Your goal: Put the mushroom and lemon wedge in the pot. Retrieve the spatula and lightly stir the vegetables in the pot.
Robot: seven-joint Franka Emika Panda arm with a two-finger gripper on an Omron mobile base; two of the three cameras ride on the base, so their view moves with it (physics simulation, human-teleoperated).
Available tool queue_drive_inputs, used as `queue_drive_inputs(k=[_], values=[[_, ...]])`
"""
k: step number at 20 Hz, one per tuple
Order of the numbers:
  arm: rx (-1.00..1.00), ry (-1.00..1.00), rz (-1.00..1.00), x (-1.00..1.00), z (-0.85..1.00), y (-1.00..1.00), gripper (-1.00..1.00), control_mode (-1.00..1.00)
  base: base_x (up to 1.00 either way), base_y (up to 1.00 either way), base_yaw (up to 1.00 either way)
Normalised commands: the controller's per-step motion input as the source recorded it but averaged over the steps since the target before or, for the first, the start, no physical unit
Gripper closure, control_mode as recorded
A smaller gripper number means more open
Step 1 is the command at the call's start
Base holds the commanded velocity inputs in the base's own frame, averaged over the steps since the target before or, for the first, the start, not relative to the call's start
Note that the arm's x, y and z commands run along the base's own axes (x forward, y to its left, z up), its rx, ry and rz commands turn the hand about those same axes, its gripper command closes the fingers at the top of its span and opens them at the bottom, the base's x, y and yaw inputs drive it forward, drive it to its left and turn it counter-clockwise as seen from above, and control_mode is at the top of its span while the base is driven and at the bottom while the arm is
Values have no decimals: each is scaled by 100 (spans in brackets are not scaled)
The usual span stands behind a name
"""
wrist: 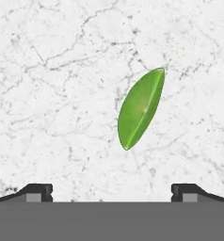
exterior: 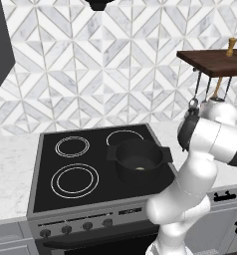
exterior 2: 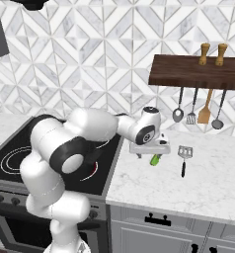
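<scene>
The lemon wedge (wrist: 141, 108) is a green sliver lying on the white marble counter, right of the stove (exterior 2: 155, 159). My gripper (exterior 2: 151, 154) hovers just above it, pointing down, open and empty; in the hand view the wedge lies ahead of and between the two fingertips (wrist: 36, 190), slightly right of centre. The black pot (exterior: 139, 159) stands on the stove's front right burner with a small pale bit (exterior: 139, 169), apparently the mushroom, on its bottom. The spatula (exterior 2: 184, 154) lies flat on the counter just right of the wedge, with its slotted head toward the wall.
A dark wooden shelf (exterior 2: 198, 71) on the wall carries two wooden shakers, and a ladle (exterior 2: 177, 114), an orange-headed turner (exterior 2: 205, 113) and other utensils hang under it. The black stove top (exterior: 73, 174) shows white burner rings to the pot's left.
</scene>
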Motion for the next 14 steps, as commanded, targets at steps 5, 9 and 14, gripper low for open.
queue_drive_inputs(k=[5,9,14], values=[[0,1,0,14,-29,-2,-100,-100,0,0,0],[0,0,0,13,-34,0,-100,-100,0,0,0],[0,0,0,11,-33,0,-100,-100,0,0,0]])
